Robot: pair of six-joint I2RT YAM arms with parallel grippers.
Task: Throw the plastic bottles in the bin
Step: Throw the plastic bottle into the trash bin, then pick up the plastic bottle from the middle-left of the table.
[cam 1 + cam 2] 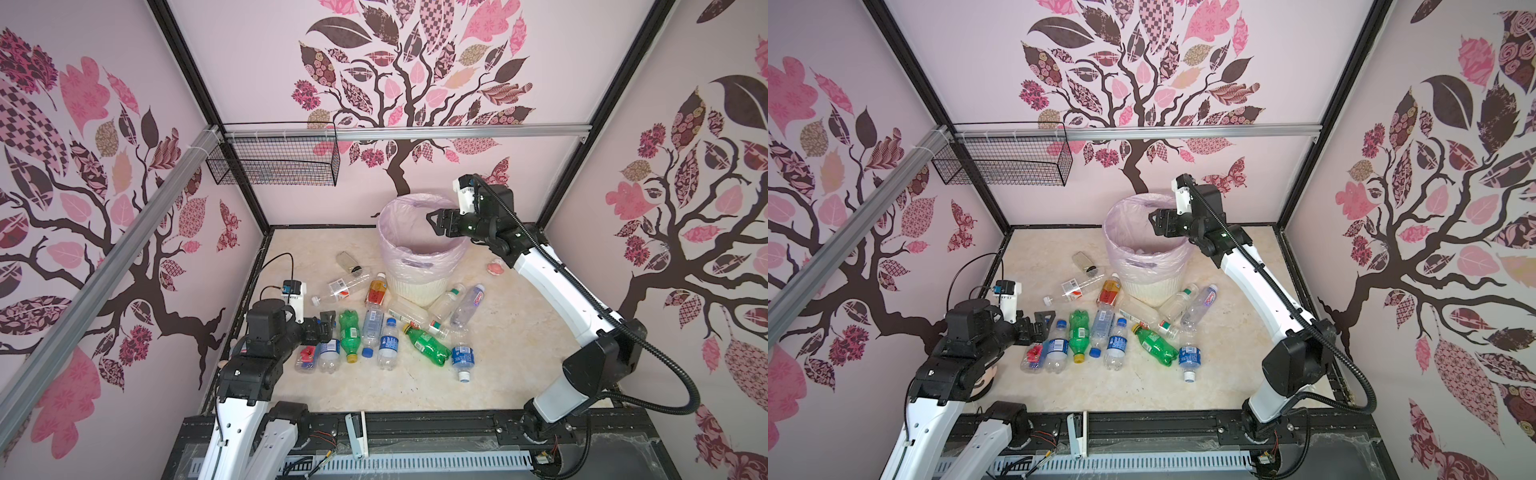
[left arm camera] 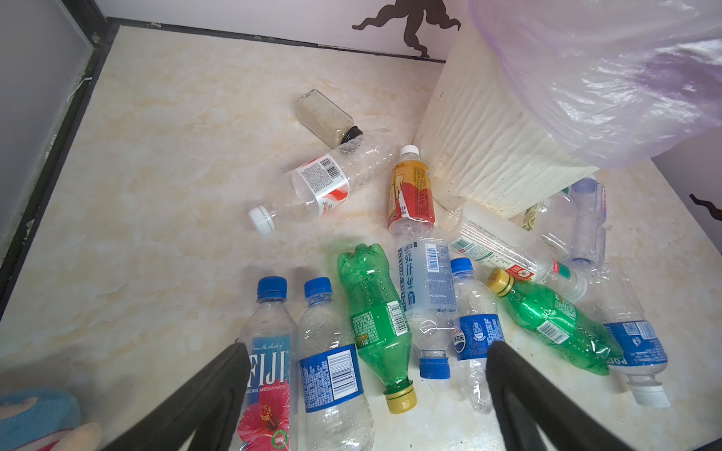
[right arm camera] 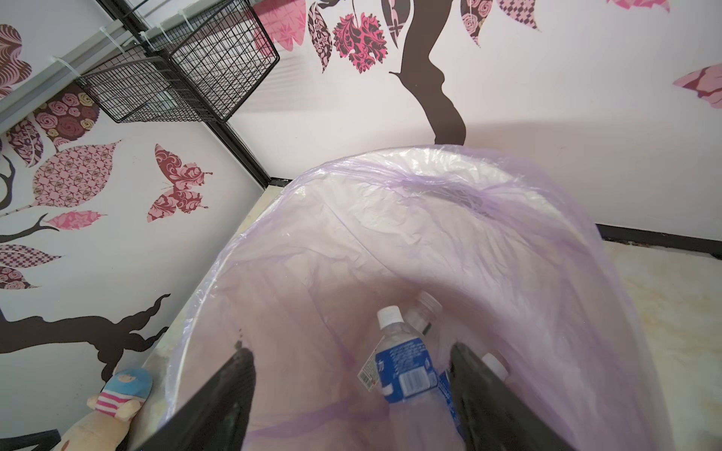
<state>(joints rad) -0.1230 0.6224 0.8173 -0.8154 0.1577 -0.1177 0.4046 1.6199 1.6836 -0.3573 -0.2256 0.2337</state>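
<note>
Several plastic bottles [image 1: 386, 328] [image 1: 1113, 328] lie in a loose pile on the floor in front of the bin [image 1: 415, 289] [image 1: 1152, 286], a white ribbed basket with a pale pink liner. My left gripper [image 1: 328, 322] [image 1: 1044, 322] [image 2: 367, 347] hangs open well above the pile's left end, over a Fiji bottle [image 2: 269, 351], a blue-labelled one [image 2: 332, 371] and a green one [image 2: 375, 312]. My right gripper [image 1: 432, 220] [image 1: 1154, 222] [image 3: 351, 351] is open over the bin's mouth [image 3: 390, 234]. Below it, inside the liner, a blue-labelled bottle [image 3: 406, 367] lies with others.
A brownish jar with a black lid [image 1: 348, 262] [image 2: 326, 117] lies left of the bin. A small pink toy [image 1: 495, 267] sits to its right. A black wire basket [image 1: 274, 160] hangs on the back wall. A plush doll [image 2: 39, 418] lies by the left arm.
</note>
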